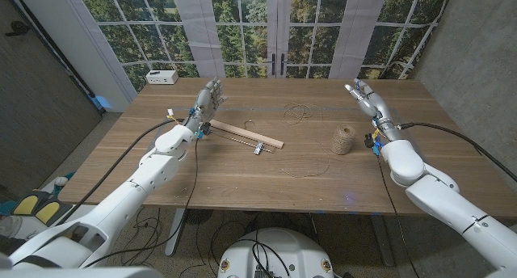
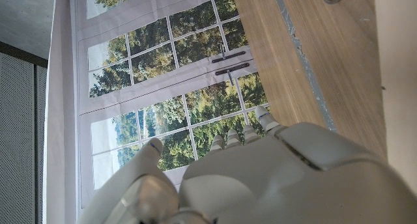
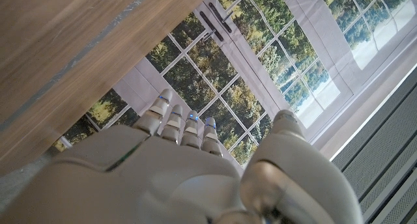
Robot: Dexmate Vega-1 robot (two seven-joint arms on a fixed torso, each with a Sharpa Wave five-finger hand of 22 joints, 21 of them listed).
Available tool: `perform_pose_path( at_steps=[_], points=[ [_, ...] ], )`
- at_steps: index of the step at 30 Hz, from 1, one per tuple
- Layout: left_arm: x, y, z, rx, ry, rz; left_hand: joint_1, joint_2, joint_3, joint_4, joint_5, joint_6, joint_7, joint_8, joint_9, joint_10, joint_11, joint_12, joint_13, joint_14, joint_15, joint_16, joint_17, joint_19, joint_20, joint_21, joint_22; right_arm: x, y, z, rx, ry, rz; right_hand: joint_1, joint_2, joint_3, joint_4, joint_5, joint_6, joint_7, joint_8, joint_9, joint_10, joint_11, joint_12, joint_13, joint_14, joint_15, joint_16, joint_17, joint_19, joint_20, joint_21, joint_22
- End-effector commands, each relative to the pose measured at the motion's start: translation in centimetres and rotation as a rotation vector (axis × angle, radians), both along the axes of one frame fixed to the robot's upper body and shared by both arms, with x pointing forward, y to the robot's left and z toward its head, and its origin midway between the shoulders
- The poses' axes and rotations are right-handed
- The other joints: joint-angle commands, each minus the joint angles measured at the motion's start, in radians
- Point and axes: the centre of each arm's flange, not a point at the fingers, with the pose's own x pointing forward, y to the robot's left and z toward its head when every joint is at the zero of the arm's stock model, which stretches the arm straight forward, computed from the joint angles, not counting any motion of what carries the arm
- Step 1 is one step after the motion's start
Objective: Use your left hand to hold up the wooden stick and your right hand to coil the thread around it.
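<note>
Nearest in the head view, two white arms come up from the bottom corners of the frame onto one wooden counter point(image 1: 242, 177). The left hand point(image 1: 207, 100) stands left of centre with its fingers point(image 1: 215, 89) reaching up and a little apart, holding nothing. The right hand point(image 1: 367, 96) is raised at the upper right, fingers likewise spread and empty.

Between the two hands, near the middle of the frame, lies one wooden stick point(image 1: 246, 134), flat on the counter and slanting down toward the right; its left end is just beside the left hand, though whether they touch cannot be told. A small metal piece point(image 1: 258, 149) sits against the stick near its right end. Right of the stick, and apart from it, stands one ball of thread point(image 1: 343, 140), upright, below and left of the right hand. Loose loops of thread point(image 1: 299, 111) lie on the counter above centre.

Farther back, at the upper left of the frame, one small white box point(image 1: 162, 77) rests at the counter's far corner. Behind the counter is a wall of windows point(image 1: 275, 27) looking onto trees.

In the left wrist view, the palm side of the left hand point(image 2: 260, 178) shows against the windows; in the right wrist view, the right hand point(image 3: 169, 178) does the same.
</note>
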Motion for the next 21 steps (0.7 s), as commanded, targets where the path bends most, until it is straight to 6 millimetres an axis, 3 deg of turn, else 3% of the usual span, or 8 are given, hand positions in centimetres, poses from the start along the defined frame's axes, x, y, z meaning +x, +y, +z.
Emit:
perform_pose_path(
  at_steps=[1,5,10,11,14,17,21],
  points=[
    [-0.7,0.1,0.1,0.012,-0.006,-0.009,0.005,0.020,-0.006,0.002,0.007,-0.032,-0.007,0.009,0.003,-0.073,0.009,0.003,0.004,-0.061,0.005,0.006,0.005,-0.033,0.003,-0.003,0.004,-2.0,0.8,-1.7,-0.065,0.009,-0.089,0.016,-0.001,0.003,-0.012,-0.001,-0.008,-0.001,-0.002,0.004,-0.005,-0.008,-0.008,0.001,-0.008,-0.002,-0.002,0.001,-0.005,-0.006,-0.004,0.005],
    [-0.7,0.1,0.1,0.012,-0.011,-0.013,0.005,0.020,-0.007,0.002,0.008,-0.031,-0.007,0.009,0.003,-0.073,0.000,0.002,0.004,-0.060,0.005,0.006,0.005,-0.032,0.003,-0.005,0.004,-2.5,0.9,-2.2,-0.077,0.020,-0.109,0.025,-0.002,0.006,-0.019,-0.002,-0.011,-0.001,-0.002,0.004,-0.008,-0.010,-0.012,0.002,-0.009,-0.003,-0.003,0.001,-0.006,-0.007,-0.005,0.005],
    [-0.7,0.0,0.2,0.018,-0.012,-0.022,0.005,0.021,-0.009,0.002,0.008,-0.029,-0.007,0.008,0.003,-0.069,0.016,0.002,0.005,-0.059,0.005,0.004,0.005,-0.030,0.003,-0.008,0.005,-3.2,1.1,-2.7,-0.102,0.035,-0.145,0.035,-0.005,0.008,-0.028,-0.004,-0.014,0.000,-0.003,0.005,-0.010,-0.006,-0.015,0.002,-0.011,-0.003,-0.005,0.001,-0.004,-0.013,-0.004,0.005],
    [-0.6,-0.1,0.2,0.019,-0.011,-0.025,0.005,0.021,-0.010,0.002,0.008,-0.029,-0.007,0.008,0.003,-0.074,0.004,0.000,0.005,-0.059,0.006,0.004,0.006,-0.030,0.003,-0.009,0.005,-3.3,1.2,-2.9,-0.108,0.036,-0.150,0.037,-0.005,0.009,-0.029,-0.004,-0.014,-0.001,-0.003,0.005,-0.010,-0.005,-0.016,0.002,-0.010,-0.002,-0.005,0.001,-0.004,-0.013,-0.004,0.005],
    [-0.6,-0.1,0.2,0.020,-0.011,-0.028,0.005,0.021,-0.010,0.002,0.009,-0.028,-0.006,0.008,0.003,-0.069,0.013,0.001,0.005,-0.058,0.005,0.004,0.006,-0.029,0.003,-0.010,0.005,-3.7,1.3,-3.2,-0.120,0.045,-0.167,0.041,-0.007,0.010,-0.032,-0.005,-0.016,0.001,-0.004,0.005,-0.010,-0.006,-0.017,0.002,-0.011,-0.003,-0.006,0.001,-0.003,-0.014,-0.004,0.005],
    [-0.6,-0.1,0.2,0.020,-0.011,-0.029,0.006,0.021,-0.012,0.002,0.009,-0.028,-0.007,0.007,0.003,-0.071,-0.001,-0.001,0.005,-0.058,0.004,0.003,0.006,-0.029,0.003,-0.013,0.005,-4.1,1.5,-3.6,-0.139,0.053,-0.189,0.048,-0.008,0.012,-0.038,-0.005,-0.017,0.002,-0.004,0.005,-0.011,-0.005,-0.019,0.002,-0.010,-0.004,-0.007,0.001,0.003,-0.018,-0.002,0.004],
    [-0.5,-0.1,0.3,0.023,-0.013,-0.032,0.006,0.022,-0.013,0.002,0.010,-0.027,-0.006,0.007,0.003,-0.070,0.007,-0.001,0.005,-0.057,0.006,0.002,0.006,-0.027,0.003,-0.016,0.005,-4.4,1.7,-4.0,-0.156,0.069,-0.213,0.056,-0.010,0.014,-0.044,-0.006,-0.019,0.005,-0.003,0.005,-0.012,-0.007,-0.022,0.003,-0.009,-0.006,-0.007,0.001,0.009,-0.017,0.000,0.004]
  ],
)
